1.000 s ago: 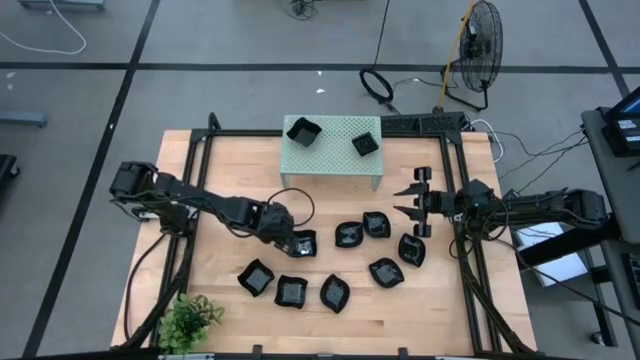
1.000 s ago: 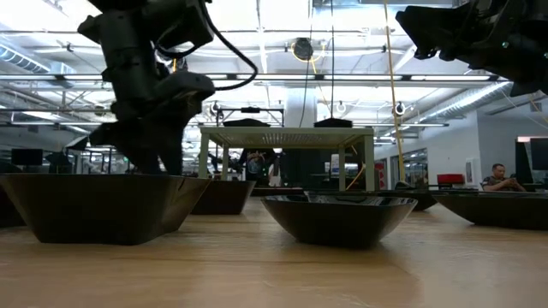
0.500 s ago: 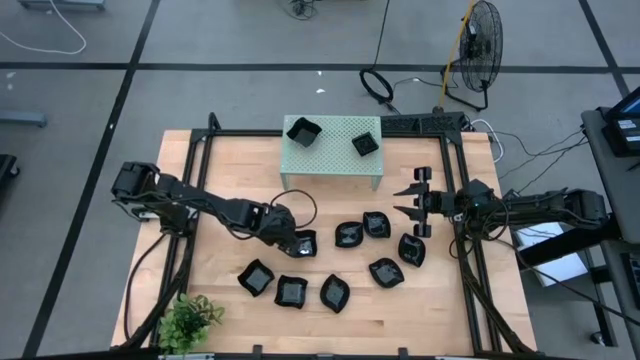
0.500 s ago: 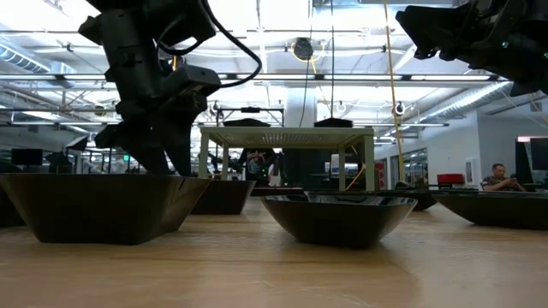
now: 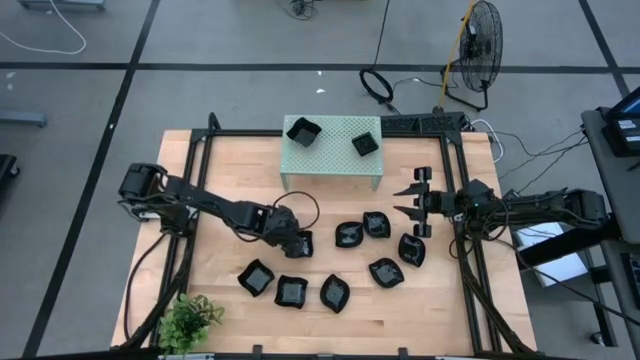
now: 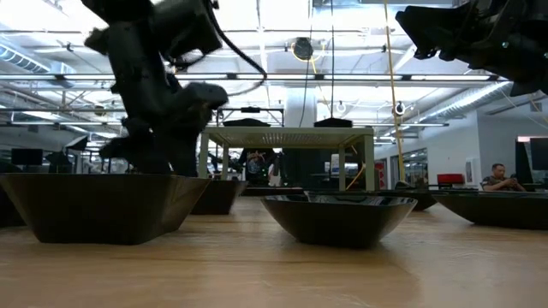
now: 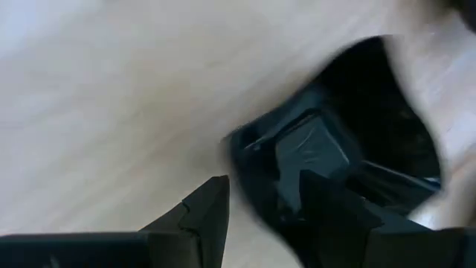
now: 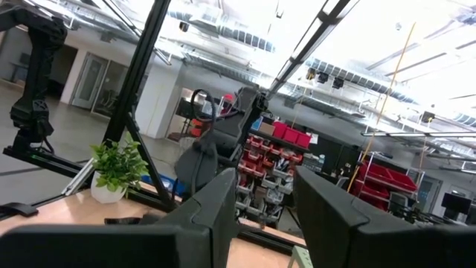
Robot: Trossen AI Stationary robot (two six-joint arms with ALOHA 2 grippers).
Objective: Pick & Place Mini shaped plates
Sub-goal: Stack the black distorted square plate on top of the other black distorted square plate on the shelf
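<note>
High view: the left tool [image 5: 299,241] is down at a square black mini plate [image 5: 303,243] just in front of the pale green perforated stand [image 5: 332,149], its fingers [image 7: 204,216] parted astride the plate's rim, not closed on it. Two more mini plates [image 5: 302,130] sit on the stand, and others lie scattered on the wooden surface [image 5: 230,170] in front of it. The right tool [image 5: 412,209] hovers beside the stand, fingers apart and empty.
</note>
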